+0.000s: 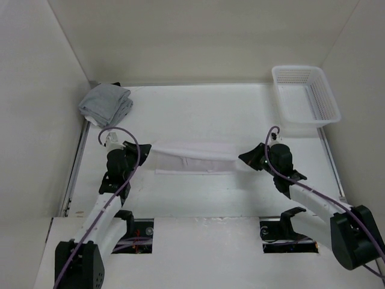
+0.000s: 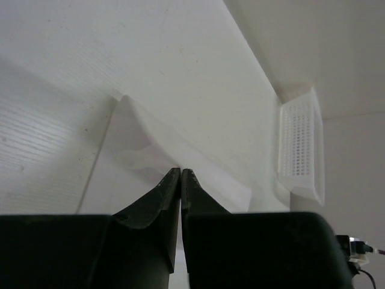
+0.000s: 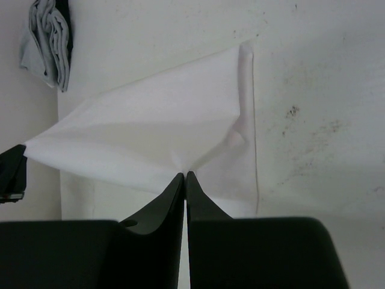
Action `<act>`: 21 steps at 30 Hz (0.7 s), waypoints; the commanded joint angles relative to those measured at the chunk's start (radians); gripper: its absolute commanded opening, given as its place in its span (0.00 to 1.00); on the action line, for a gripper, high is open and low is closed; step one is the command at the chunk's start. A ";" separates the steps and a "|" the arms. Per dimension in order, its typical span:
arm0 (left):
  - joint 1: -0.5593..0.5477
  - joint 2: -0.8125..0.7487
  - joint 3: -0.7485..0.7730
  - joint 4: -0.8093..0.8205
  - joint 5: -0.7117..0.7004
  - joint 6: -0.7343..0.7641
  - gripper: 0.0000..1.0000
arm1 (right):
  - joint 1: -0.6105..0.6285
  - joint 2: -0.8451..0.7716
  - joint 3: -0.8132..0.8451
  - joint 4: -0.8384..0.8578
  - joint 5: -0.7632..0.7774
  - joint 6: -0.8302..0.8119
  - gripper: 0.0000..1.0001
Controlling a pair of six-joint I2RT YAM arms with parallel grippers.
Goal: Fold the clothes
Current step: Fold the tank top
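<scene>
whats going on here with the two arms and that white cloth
The two arms are folding a white garment. The left gripper is shut on one end of it and the right gripper is shut on the other, so the cloth is stretched in a long band between them over the table. A grey cloth bundle sits untouched in the far left corner, and a white basket stands at the far right.

Both arms reach out from the near edge and bend at the elbow. The left gripper (image 1: 146,150) points right and the right gripper (image 1: 243,158) points left, so they face each other. Each gripper's jaws are squeezed tight, pinching one end of the clothes (image 1: 192,152).
</scene>
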 commanded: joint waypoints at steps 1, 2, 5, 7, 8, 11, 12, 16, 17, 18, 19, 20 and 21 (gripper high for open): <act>0.018 -0.109 -0.032 -0.061 0.052 0.021 0.03 | 0.035 -0.099 -0.039 -0.022 0.062 0.010 0.08; 0.015 -0.135 -0.048 -0.084 0.055 0.027 0.03 | 0.044 -0.127 -0.049 -0.050 0.077 0.013 0.08; 0.003 -0.178 -0.112 -0.125 0.050 0.051 0.04 | 0.067 -0.185 -0.083 -0.113 0.119 0.037 0.08; 0.017 -0.190 -0.152 -0.138 0.056 0.056 0.05 | 0.090 -0.195 -0.106 -0.128 0.133 0.060 0.09; 0.021 -0.195 -0.172 -0.141 0.056 0.057 0.06 | 0.103 -0.192 -0.117 -0.128 0.134 0.069 0.09; 0.035 -0.209 -0.209 -0.142 0.058 0.054 0.10 | 0.120 -0.172 -0.141 -0.122 0.140 0.083 0.14; 0.040 -0.215 -0.213 -0.147 0.061 0.053 0.11 | 0.120 -0.169 -0.144 -0.122 0.142 0.088 0.16; 0.056 -0.258 -0.207 -0.182 0.082 0.048 0.25 | 0.121 -0.176 -0.143 -0.125 0.143 0.088 0.33; 0.063 -0.278 -0.203 -0.193 0.087 0.045 0.27 | 0.121 -0.175 -0.138 -0.122 0.143 0.083 0.39; 0.066 -0.296 -0.194 -0.203 0.088 0.042 0.28 | 0.121 -0.161 -0.126 -0.118 0.143 0.076 0.44; 0.067 -0.310 -0.184 -0.207 0.088 0.039 0.27 | 0.121 -0.135 -0.111 -0.107 0.140 0.056 0.47; 0.057 -0.318 -0.172 -0.207 0.081 0.034 0.27 | 0.117 -0.103 -0.096 -0.092 0.130 0.039 0.48; 0.046 -0.315 -0.158 -0.197 0.075 0.027 0.26 | 0.112 -0.066 -0.079 -0.073 0.120 0.025 0.50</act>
